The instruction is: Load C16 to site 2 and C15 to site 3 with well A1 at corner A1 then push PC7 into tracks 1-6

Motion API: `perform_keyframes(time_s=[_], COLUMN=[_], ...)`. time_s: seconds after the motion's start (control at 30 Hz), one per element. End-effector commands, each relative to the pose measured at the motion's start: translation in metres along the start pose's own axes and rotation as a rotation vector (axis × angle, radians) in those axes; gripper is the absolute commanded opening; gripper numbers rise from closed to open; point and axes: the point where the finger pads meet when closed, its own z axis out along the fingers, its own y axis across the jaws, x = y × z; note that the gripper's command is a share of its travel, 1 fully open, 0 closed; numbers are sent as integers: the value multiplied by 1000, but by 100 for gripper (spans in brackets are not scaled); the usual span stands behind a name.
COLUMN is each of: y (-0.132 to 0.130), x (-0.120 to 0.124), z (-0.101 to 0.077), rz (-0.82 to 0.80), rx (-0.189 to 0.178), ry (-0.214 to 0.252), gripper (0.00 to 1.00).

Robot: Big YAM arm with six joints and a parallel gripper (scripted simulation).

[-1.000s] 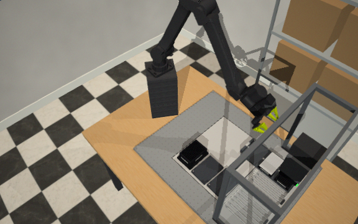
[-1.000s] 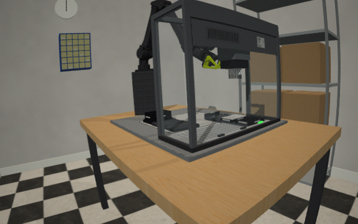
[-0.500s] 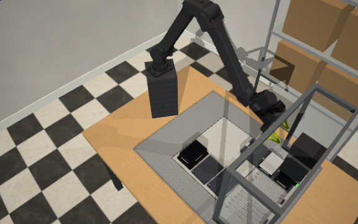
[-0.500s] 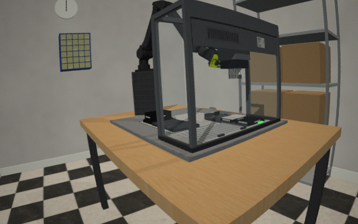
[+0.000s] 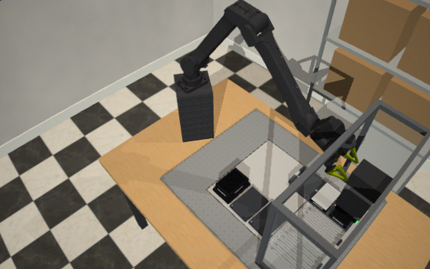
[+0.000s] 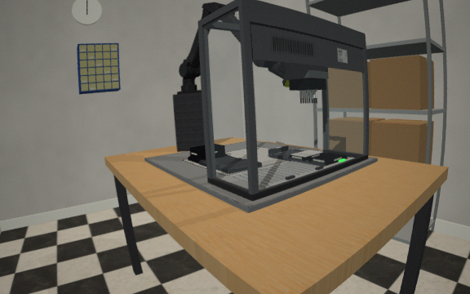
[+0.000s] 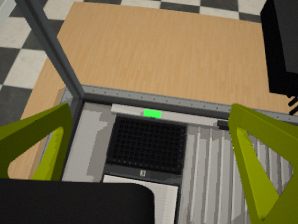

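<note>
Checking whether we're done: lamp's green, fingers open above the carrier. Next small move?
Probably just draw the gripper back toward the arm's base, clear of the instrument frame. The green lamp is lit, a dark plate and a white plate sit in line before it, the deep-well block sits outside the frame, and the open fingers hold nothing.
</note>
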Motion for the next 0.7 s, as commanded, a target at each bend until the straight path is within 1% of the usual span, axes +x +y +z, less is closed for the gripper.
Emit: perform_keyframes(time_s=[0.0, 0.07, 0.1, 0.13, 0.17, 0.67], y=[-12, -13, -7, -4, -4, -4], x=[-26, -25, 6, 1, -32, -32], z=[17, 17, 10, 9, 8, 8], rz=[-7, -7, -9, -11, -1, -1], rx=[10, 12, 5, 1, 3, 3], ry=[-33, -31, 19, 11, -48, -48], gripper=[100, 100, 100, 100, 100, 100])
